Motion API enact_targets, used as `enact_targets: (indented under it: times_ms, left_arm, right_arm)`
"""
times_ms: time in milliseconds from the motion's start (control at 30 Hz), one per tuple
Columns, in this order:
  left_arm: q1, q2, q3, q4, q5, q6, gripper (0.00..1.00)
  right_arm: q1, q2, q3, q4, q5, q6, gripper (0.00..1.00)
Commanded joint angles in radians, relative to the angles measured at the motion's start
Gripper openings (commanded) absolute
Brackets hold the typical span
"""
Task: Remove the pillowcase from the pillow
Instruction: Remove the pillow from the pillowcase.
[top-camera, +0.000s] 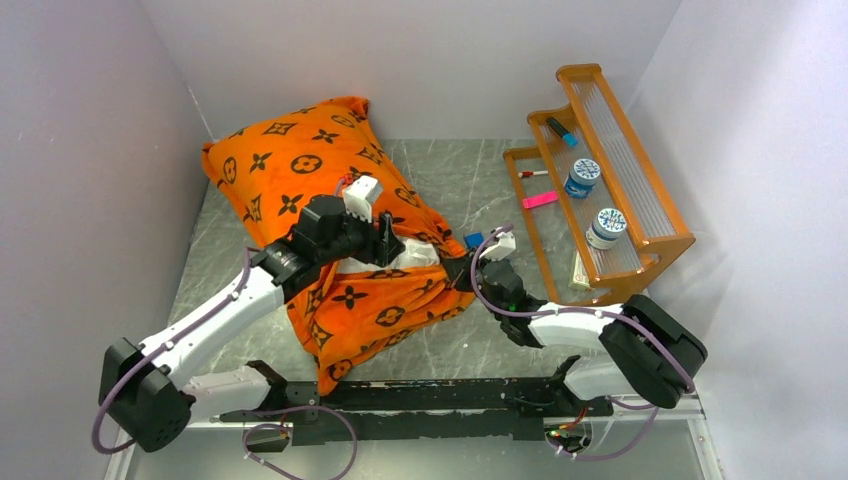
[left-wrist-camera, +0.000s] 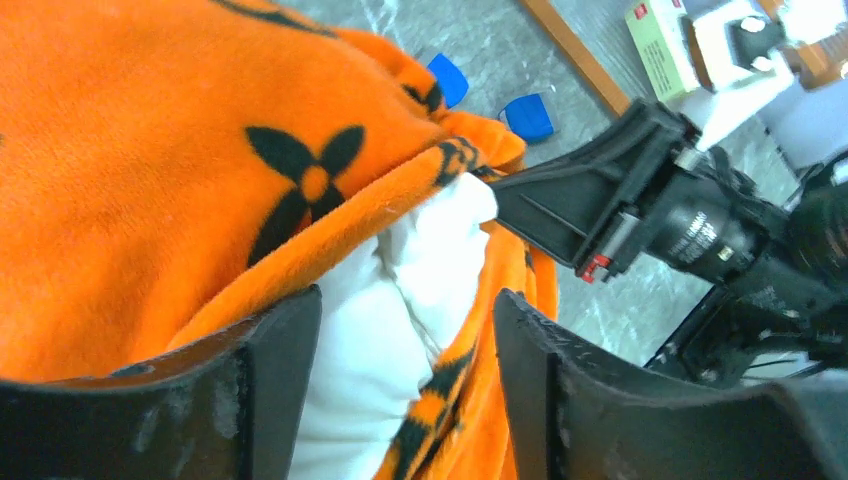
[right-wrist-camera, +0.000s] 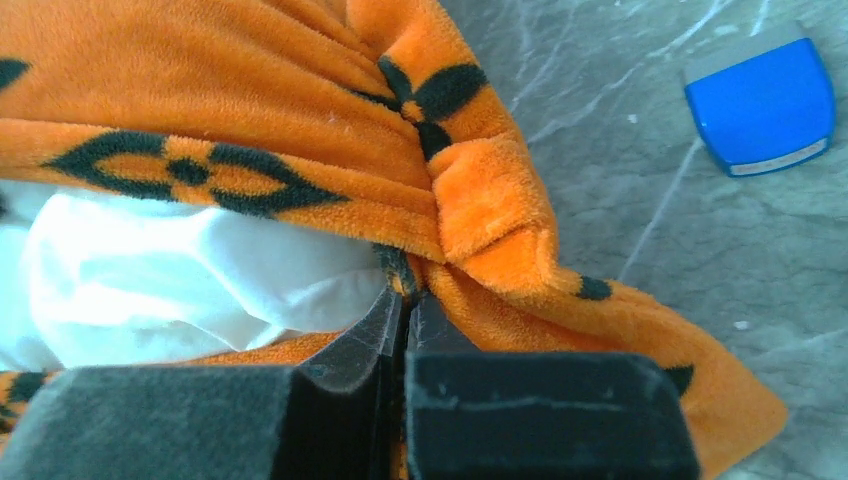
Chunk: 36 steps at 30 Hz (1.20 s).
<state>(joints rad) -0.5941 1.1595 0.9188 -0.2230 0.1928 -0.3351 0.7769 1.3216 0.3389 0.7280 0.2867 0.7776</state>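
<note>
Orange pillowcase (top-camera: 290, 165), white pillow (left-wrist-camera: 420, 270) partly inside

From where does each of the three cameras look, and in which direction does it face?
Top external: above and behind the bases, facing down on the table; left arm and right arm show.
Left wrist: on the left arm, facing the pillow between the fingers of the open left pincer; the right pincer shows too.
Right wrist: on the right arm, facing the pillowcase hem pinched in the shut right pincer.
Shared: both wrist views show the white pillow inside the pillowcase opening.
</note>
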Motion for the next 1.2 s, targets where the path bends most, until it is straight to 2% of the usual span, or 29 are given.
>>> enact_targets:
  times_ms: [0,67,200,300,500,600,967,1167]
  left_arm:
    - [-0.104,-0.053,0.06,0.02,-0.185,0.066,0.79]
    - [-0.153,-0.042,0.089,0.0,-0.238,0.069,0.87]
    - [-0.239,0.03,0.175,-0.088,-0.31,0.085,0.92]
    - [-0.304,0.102,0.225,-0.137,-0.389,0.068,0.92]
    - [-0.486,0.236,0.357,-0.231,-0.671,0.003,0.88]
    - [-0.539,0.316,0.427,-0.299,-0.78,-0.033,0.87]
    - [-0.555,0.488,0.454,-0.333,-0.983,-0.09,0.85]
    - [-0.527,0.557,0.465,-0.305,-1.003,-0.08,0.89]
  right_arm:
    - [-0.018,0.03,-0.063,-0.11,0.046,-0.08,0.0]
    - [-0.019,0.029,-0.068,-0.097,0.042,-0.081,0.0]
    - [-0.018,0.017,-0.078,-0.087,0.042,-0.084,0.0]
    - [-0.019,0.016,-0.084,-0.08,0.041,-0.082,0.0]
    - [-0.019,0.021,-0.093,-0.064,0.037,-0.076,0.0]
    - [-0.019,0.021,-0.099,-0.058,0.035,-0.071,0.0]
    - [-0.019,-0.022,-0.118,-0.059,0.045,-0.078,0.0]
    - [-0.019,-0.029,-0.127,-0.044,0.038,-0.076,0.0]
